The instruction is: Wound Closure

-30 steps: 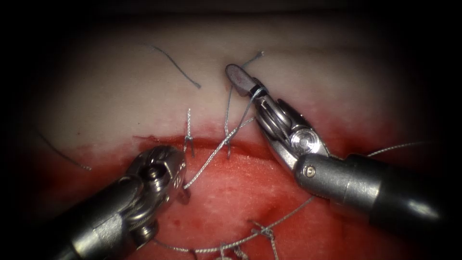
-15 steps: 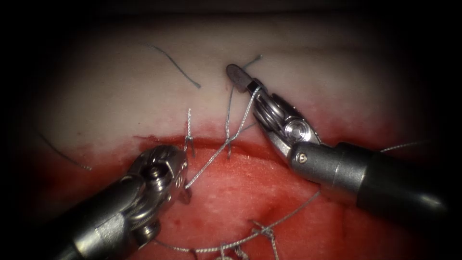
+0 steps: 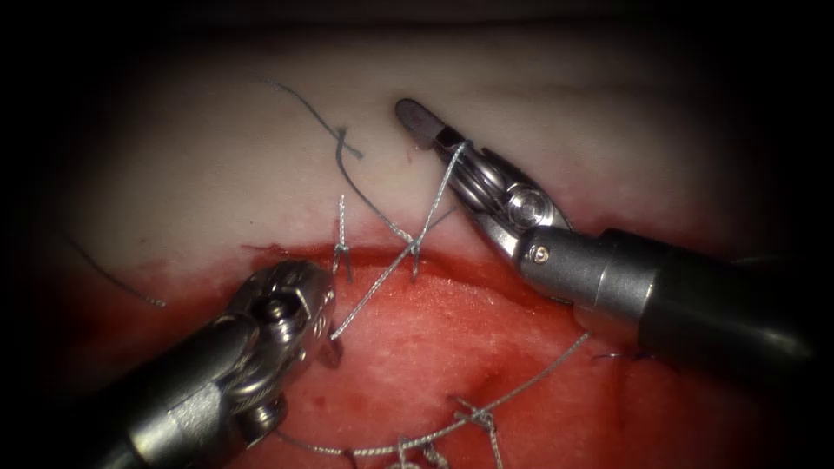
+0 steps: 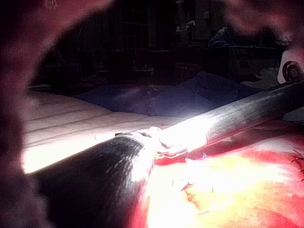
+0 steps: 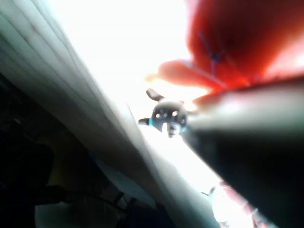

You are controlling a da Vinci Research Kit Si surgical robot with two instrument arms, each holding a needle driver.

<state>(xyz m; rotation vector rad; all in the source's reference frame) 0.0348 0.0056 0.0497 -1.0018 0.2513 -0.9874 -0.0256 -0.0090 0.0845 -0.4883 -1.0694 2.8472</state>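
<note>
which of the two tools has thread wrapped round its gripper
The right tool: a strand of thread loops over its shaft just behind the tip. The left tool only holds the strand's lower end, with no wrap.

Dark vignette rings the endoscope view's lit centre; both wrist views are blurred with blown-out white glare.

Cut point(image 3: 382, 259) across the tissue point(image 3: 217, 165); left tool point(image 3: 326, 334) below it at left, thread point(image 3: 373, 295) running from there up over the cut to right tool point(image 3: 417, 122) above; stitch knot point(image 3: 476, 419) lower still; loose thread end point(image 3: 317, 122) left of right tool.
</note>
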